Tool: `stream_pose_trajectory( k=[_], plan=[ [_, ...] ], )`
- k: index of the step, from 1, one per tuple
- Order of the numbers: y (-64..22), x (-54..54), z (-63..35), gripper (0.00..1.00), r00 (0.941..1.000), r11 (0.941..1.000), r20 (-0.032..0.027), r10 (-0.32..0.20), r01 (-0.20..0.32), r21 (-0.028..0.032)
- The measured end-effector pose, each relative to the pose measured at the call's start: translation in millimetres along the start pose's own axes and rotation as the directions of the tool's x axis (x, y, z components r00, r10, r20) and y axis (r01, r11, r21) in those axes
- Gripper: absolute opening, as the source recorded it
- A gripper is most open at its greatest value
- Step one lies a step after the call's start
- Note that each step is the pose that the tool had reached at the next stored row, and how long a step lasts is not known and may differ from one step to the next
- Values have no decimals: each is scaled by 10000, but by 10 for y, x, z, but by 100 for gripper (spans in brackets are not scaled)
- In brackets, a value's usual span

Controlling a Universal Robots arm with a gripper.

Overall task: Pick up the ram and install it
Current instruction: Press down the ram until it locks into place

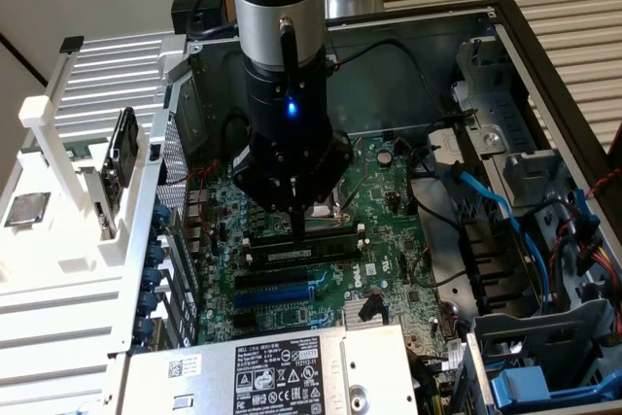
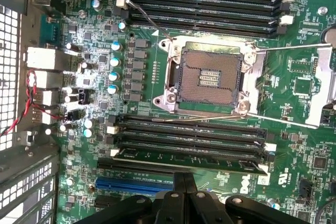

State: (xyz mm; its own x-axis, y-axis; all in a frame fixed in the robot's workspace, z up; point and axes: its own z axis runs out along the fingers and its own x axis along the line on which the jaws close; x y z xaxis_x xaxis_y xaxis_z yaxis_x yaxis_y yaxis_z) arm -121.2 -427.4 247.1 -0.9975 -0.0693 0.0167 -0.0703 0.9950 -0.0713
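Long thin green ram stick sits in black memory slot beside the blue one; tool pressed together, on its top edge. Seating looks nearly done.

- Ext. cam: high up, off my arm, angled down into open PC case, mid-range.
- Wrist cam: close, facing straight down at motherboard.
- Both share CPU socket & blue slot.

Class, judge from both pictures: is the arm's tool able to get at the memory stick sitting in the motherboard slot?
Probably yes. The tool hangs directly over the memory stick inside the open case, and no cable or part crosses between them; the blue slot lies beside it.
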Motion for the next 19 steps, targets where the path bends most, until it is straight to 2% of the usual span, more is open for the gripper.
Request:
stream_pose_trajectory(
  k=[8,13,19],
  plan=[
    [7,-7,-1,11,10000,10000,-4,24,-24,6],
    [37,-64,-4,11,10000,10000,-6,36,-36,37],
    [40,-102,-5,11,10000,10000,-11,61,-61,41]
  ],
)
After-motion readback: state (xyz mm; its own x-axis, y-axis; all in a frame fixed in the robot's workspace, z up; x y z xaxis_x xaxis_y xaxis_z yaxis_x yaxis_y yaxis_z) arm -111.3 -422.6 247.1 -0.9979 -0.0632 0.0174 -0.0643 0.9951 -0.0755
